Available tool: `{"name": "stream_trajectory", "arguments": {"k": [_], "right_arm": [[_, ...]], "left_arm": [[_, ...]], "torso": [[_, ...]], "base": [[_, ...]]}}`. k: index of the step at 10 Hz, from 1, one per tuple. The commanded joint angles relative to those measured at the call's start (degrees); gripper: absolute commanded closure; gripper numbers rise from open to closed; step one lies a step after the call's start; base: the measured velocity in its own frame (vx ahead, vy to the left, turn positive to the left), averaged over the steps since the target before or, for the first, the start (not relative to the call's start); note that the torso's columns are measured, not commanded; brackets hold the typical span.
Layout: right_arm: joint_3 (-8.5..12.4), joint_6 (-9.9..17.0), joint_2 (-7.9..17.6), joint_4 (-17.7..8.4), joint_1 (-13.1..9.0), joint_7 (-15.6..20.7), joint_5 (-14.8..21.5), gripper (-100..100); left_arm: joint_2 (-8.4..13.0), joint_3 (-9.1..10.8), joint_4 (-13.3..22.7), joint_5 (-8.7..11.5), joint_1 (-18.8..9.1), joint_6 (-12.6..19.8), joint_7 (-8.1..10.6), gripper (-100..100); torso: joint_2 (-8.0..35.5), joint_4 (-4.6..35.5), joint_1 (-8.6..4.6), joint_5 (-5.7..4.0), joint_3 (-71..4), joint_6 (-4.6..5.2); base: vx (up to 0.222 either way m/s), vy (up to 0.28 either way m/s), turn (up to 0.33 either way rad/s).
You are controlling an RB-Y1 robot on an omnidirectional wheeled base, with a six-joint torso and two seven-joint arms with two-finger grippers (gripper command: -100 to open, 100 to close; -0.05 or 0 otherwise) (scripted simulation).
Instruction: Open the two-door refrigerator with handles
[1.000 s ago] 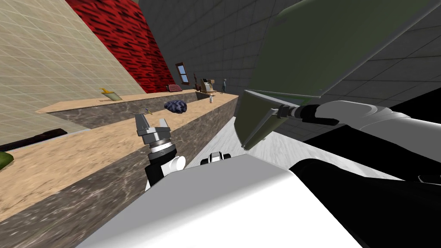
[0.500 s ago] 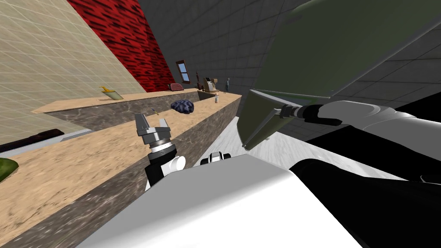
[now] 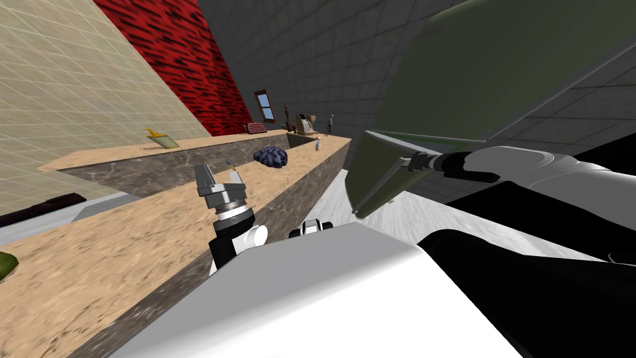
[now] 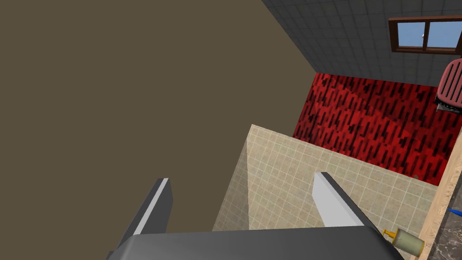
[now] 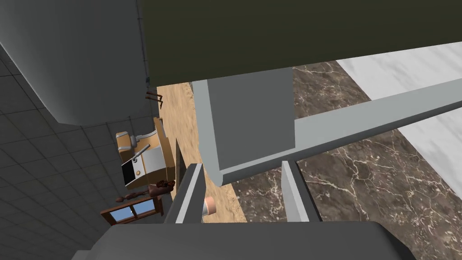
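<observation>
The dark green refrigerator [image 3: 497, 62] fills the upper right of the head view. Its door [image 3: 376, 174] stands angled out from the body, with a grey bar handle [image 3: 380, 186] along its edge. My right gripper [image 3: 415, 163] reaches to the top end of that handle. In the right wrist view the handle [image 5: 361, 117] runs across, and its end block sits just ahead of the fingers of the right gripper [image 5: 243, 180], which stand apart. My left gripper [image 3: 218, 179] is held upright over the counter, and in its wrist view the left gripper [image 4: 243, 203] stands open with nothing in it.
A long counter [image 3: 124, 248] with a sandy top and brown marbled sides runs along my left. On it lie a dark blue lump [image 3: 271, 156], a soap bottle [image 3: 163, 139], a red toaster [image 3: 255, 128] and a coffee machine [image 3: 304, 124]. White floor [image 3: 428, 217] lies between counter and refrigerator.
The whole head view has shifted, with the counter items sliding right, so I have moved. My right gripper's fingers have drawn closer on the handle. The left arm is unchanged.
</observation>
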State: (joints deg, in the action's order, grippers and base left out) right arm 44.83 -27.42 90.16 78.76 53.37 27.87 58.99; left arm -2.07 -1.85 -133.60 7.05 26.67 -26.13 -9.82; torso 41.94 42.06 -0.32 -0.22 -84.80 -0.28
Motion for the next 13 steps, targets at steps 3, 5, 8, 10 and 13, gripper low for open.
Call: {"name": "stream_trajectory", "arguments": {"k": [3,5,8,10,13], "right_arm": [[3.71,-2.99,4.08,-1.26,0.58,-2.22,0.02,-100],[5.19,-4.18,5.71,-1.76,0.82,-3.10,0.03,-100],[6.19,-5.43,7.23,-2.75,0.62,-3.09,-0.57,-100],[6.30,-5.65,7.35,-2.83,0.61,-3.14,-0.61,0],[6.30,-5.65,7.35,-2.83,0.61,-3.14,-0.61,0]], "left_arm": [[0.02,0.02,0.01,0.00,0.00,0.00,0.00,0],[0.02,0.02,0.01,0.00,-0.01,0.00,0.00,0],[0.01,0.01,0.01,0.00,-0.01,0.00,0.00,0],[0.01,0.01,0.01,0.00,-0.01,0.00,0.00,0],[0.01,0.01,0.01,0.00,-0.01,0.00,0.00,0]], "torso": [[0.45,0.27,0.07,0.12,0.32,0.31],[0.33,0.21,0.42,0.26,0.22,0.27],[0.37,0.23,0.36,0.24,0.24,0.28],[0.35,0.22,0.28,0.20,0.23,0.27],[0.34,0.22,0.32,0.22,0.23,0.28]], "base": [[0.012,-0.007,-0.100],[0.012,-0.007,-0.077],[0.001,0.005,-0.079],[0.000,0.000,0.000],[0.000,0.000,0.000]]}}
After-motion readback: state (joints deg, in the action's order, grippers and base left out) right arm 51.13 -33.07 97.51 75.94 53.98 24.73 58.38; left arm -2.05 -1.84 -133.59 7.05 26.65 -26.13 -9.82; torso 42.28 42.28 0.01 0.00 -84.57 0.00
